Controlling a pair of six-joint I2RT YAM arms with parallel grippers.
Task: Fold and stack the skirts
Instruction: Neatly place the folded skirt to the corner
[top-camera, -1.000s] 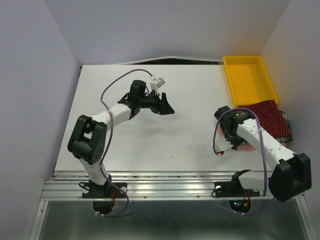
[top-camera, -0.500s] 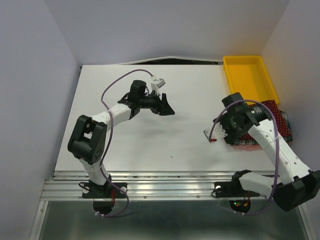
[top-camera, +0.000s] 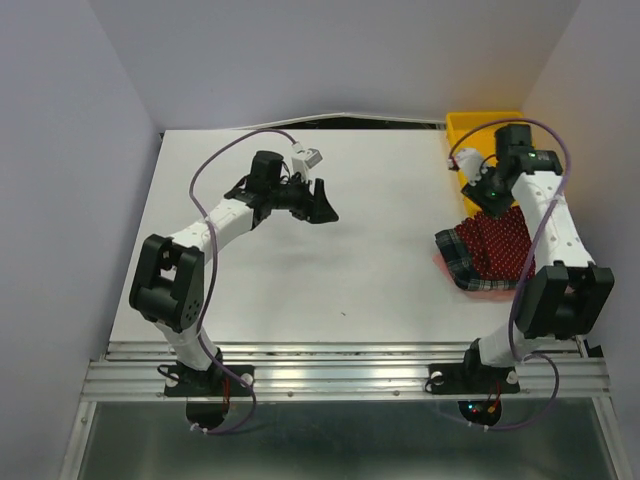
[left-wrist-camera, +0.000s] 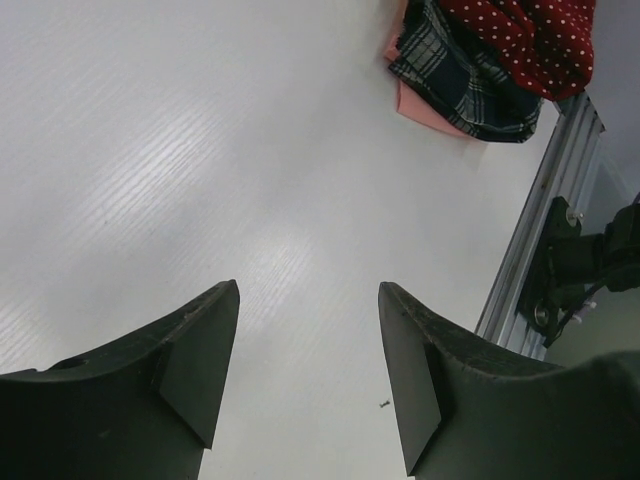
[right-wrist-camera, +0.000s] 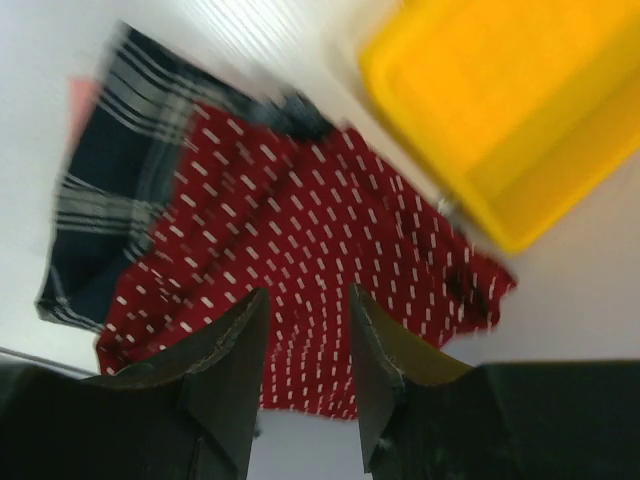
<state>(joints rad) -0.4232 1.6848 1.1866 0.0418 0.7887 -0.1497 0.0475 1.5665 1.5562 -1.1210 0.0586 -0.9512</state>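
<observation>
The dark red dotted skirt lies on the plaid skirt at the table's right side; a pink edge shows under them. In the right wrist view the red skirt lies below the fingers with the plaid skirt beside it. Both skirts also show far off in the left wrist view, red skirt and plaid skirt. My right gripper is open and empty, raised above the skirts near the tray; it also shows in its wrist view. My left gripper is open and empty over bare table, far left of the skirts; it also shows in its wrist view.
A yellow plastic tray stands at the back right, next to the skirts; it also shows in the right wrist view. Grey walls close in the table on three sides. A metal rail runs along the near edge.
My right arm swung up and back from low beside the skirts to above them near the tray. The skirt pile now lies uncovered. My left gripper shifted slightly back.
</observation>
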